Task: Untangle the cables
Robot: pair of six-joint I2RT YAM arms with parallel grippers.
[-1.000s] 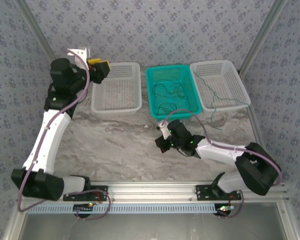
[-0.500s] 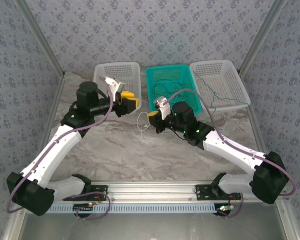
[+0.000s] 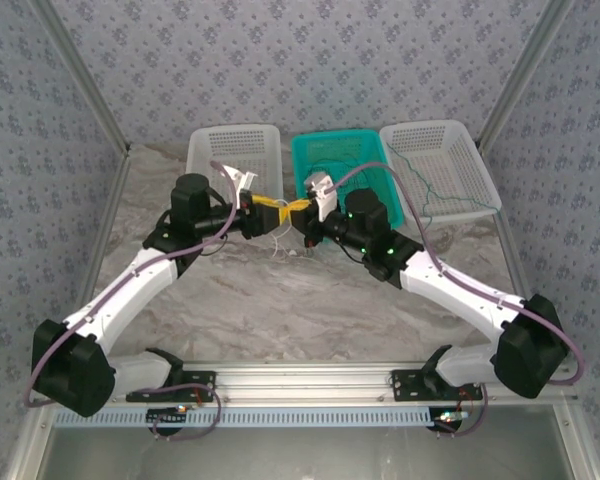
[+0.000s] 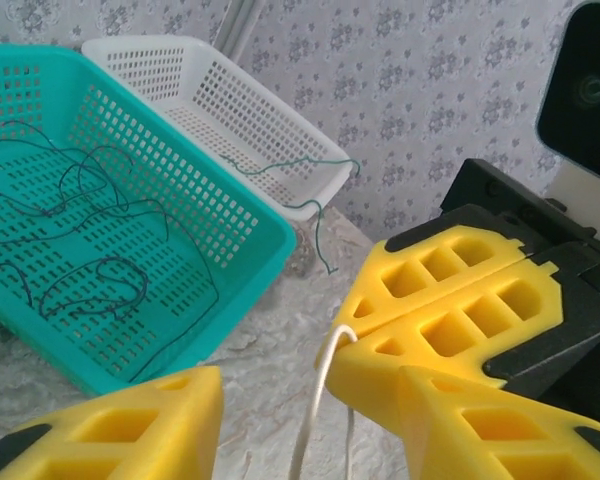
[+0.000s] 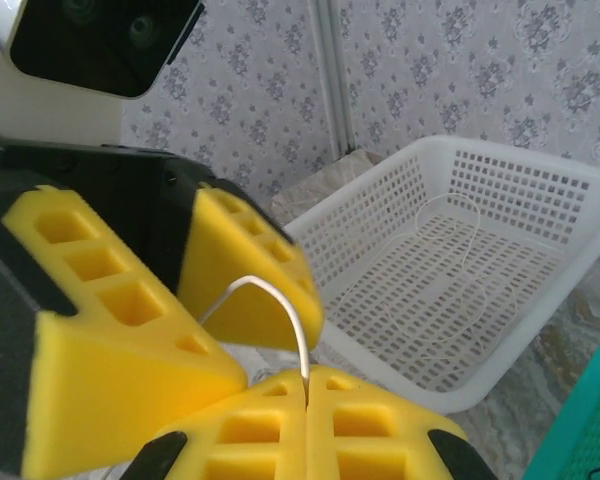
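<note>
Pinches the whitish cable [image 5: 280,290] tight in the closed right gripper [image 5: 306,385]; holds the left gripper [image 4: 310,400] with fingers partly apart around it.

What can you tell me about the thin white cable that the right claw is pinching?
The white cable is a very thin, limp, whitish wire. The right claw, shut, pinches it between its yellow pads. From there it arches up in a small loop and drops between the spread fingers of the left claw, which do not visibly press on it. Its loose strands hang down toward the marbled tabletop; whether they touch it I cannot tell.
</note>
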